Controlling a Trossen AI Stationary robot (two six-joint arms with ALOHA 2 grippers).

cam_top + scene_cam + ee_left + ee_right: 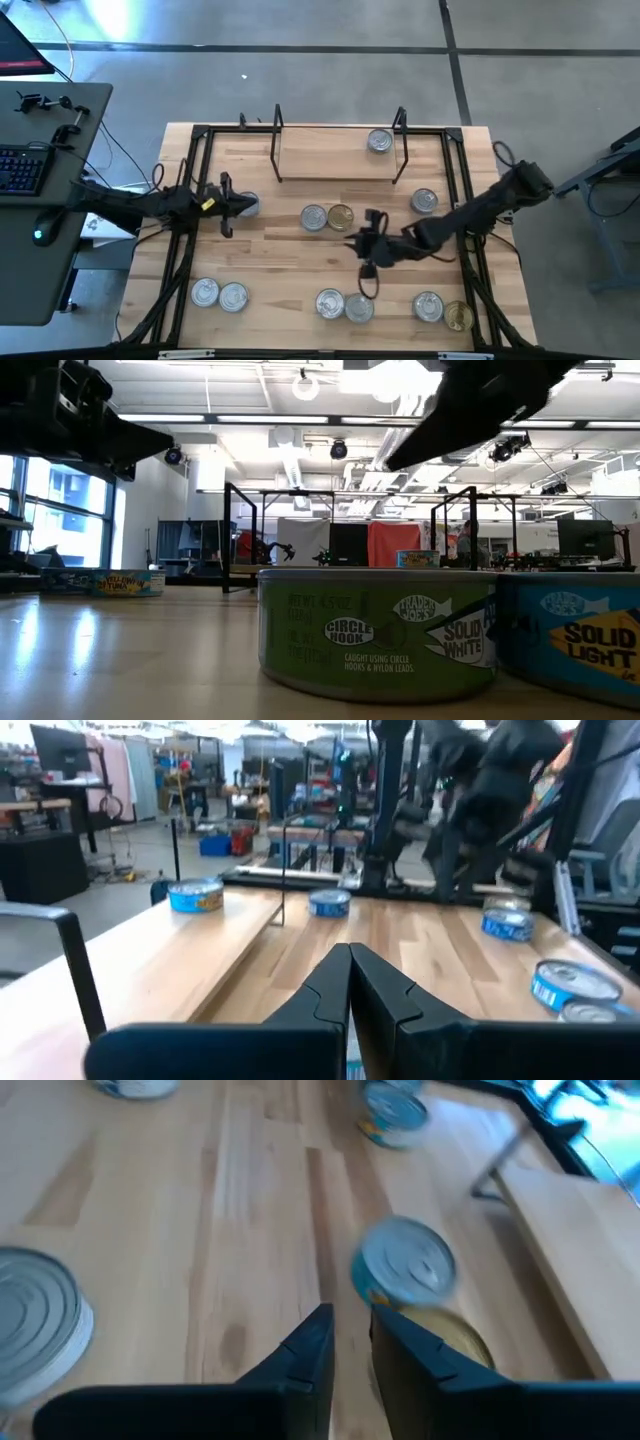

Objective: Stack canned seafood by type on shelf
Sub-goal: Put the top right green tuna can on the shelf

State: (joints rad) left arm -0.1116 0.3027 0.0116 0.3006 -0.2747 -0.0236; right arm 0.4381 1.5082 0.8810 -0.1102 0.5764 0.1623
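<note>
The shelf (330, 155) stands at the table's far side and carries one silver-lidded can (379, 141). Other cans lie on the tabletop: a silver one (314, 217) touching a gold one (340, 216) at the middle, one (424, 201) right of them, and several along the near edge. My left gripper (228, 205) is shut at the table's left, right beside a can (245, 205). My right gripper (368, 240) hovers just near-right of the middle pair. Its fingers stand a narrow gap apart with nothing between them (350, 1320), pointing at the silver can (405, 1270) and the gold can (450, 1342). My left gripper is shut with its fingertips (350, 952) together, level and pointing toward the table's right. The can (245, 205) lies right at or under the fingers, and the gripper hides it in its own wrist view. I cannot tell whether the fingers touch it.
Black frame bars (195, 200) run along the table's left and right sides. In the low view a green-labelled can (375, 635) and a blue one (580, 645) stand close to the camera. Bare wood lies between the shelf and the middle cans.
</note>
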